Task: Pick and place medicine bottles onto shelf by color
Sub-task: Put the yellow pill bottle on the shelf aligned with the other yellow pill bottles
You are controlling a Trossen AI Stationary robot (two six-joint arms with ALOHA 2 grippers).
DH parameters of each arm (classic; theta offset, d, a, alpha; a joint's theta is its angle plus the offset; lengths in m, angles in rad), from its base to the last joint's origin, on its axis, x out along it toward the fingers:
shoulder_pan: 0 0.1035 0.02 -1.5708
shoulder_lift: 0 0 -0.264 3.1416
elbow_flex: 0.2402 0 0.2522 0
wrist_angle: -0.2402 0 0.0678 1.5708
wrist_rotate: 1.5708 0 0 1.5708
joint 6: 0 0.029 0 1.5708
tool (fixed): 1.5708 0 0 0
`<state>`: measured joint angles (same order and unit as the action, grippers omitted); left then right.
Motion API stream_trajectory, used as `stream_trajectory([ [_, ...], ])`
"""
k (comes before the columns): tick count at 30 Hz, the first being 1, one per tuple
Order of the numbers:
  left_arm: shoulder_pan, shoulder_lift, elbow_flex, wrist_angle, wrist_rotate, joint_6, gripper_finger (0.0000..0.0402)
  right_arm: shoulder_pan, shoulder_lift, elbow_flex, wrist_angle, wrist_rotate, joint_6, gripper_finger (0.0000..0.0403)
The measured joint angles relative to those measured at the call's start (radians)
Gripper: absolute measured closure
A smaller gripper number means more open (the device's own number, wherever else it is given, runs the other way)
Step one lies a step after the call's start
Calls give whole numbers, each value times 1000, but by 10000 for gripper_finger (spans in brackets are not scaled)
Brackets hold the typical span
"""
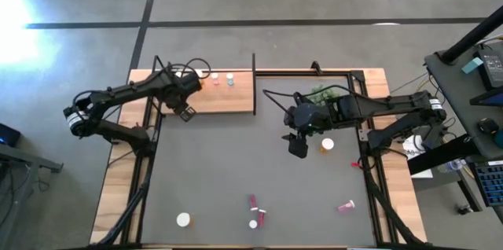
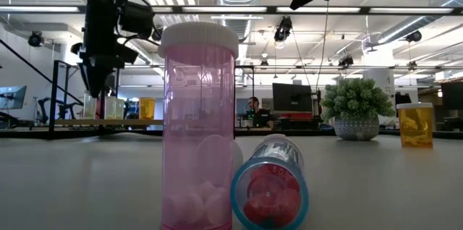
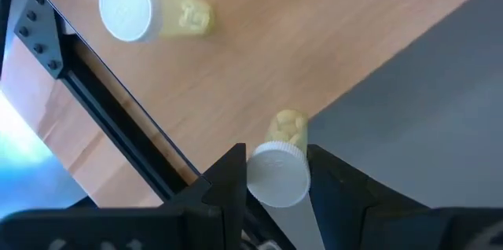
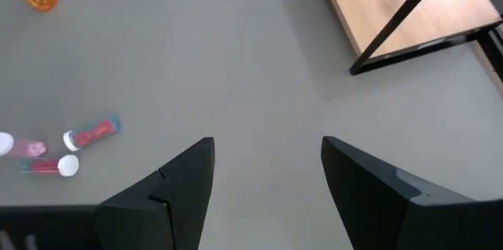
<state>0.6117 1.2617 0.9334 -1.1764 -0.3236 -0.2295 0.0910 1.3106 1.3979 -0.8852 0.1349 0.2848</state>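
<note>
Pinching a yellowish bottle (image 3: 279, 167), left tool (image 3: 275, 173) hovers at shelf (image 3: 330, 38) edge; right tool (image 4: 267, 179) spread

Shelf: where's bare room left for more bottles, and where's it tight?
The shelf is bare from its four standing bottles to the black post, and along its mat-side strip. It is tight at the other end, where the left gripper holds a yellowish bottle over the edge.
</note>
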Motion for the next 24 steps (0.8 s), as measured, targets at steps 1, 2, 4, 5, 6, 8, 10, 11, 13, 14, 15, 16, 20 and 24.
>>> stream_trajectory([
  [1, 1, 0, -7, 11, -5, 0, 301, -1, 0, 0, 0, 0, 0, 177],
  [2, 2, -1, -12, 24, -12, 0, 301, -2, 0, 0, 0, 0, 0, 177],
  [4, 2, -2, -17, 48, -34, 0, 301, -5, 0, 0, 0, 0, 1, 177],
  [5, 3, -2, -18, 60, -47, 0, 301, -6, 0, 0, 0, 0, 2, 177],
  [6, 3, -1, -19, 69, -57, -1, 301, -7, 0, 0, 0, 0, 2, 177],
  [8, 5, -1, -19, 80, -73, 0, 301, -9, 0, 0, 0, 0, 2, 177],
  [10, 10, -1, -20, 81, -72, 0, 301, -11, 0, 0, 0, 0, 3, 177],
  [11, 10, -1, -20, 81, -70, 0, 301, -11, 0, 0, 0, 0, 3, 177],
  [13, 11, -1, -23, 85, -71, 0, 301, -11, 0, 0, 0, 0, 3, 177],
  [14, 11, -1, -25, 86, -72, 0, 301, -11, 0, 0, 0, 0, 3, 177],
  [15, 11, -1, -27, 88, -72, 0, 301, -11, 0, 0, 0, 0, 3, 177],
  [16, 11, -2, -30, 91, -73, 0, 301, -11, 0, 0, 0, 0, 3, 177],
  [20, 11, -3, -40, 103, -77, 0, 301, -11, 0, 0, 0, 0, 3, 177],
  [24, 11, -3, -42, 105, -77, 0, 301, -11, 0, 0, 0, 0, 3, 177],
])
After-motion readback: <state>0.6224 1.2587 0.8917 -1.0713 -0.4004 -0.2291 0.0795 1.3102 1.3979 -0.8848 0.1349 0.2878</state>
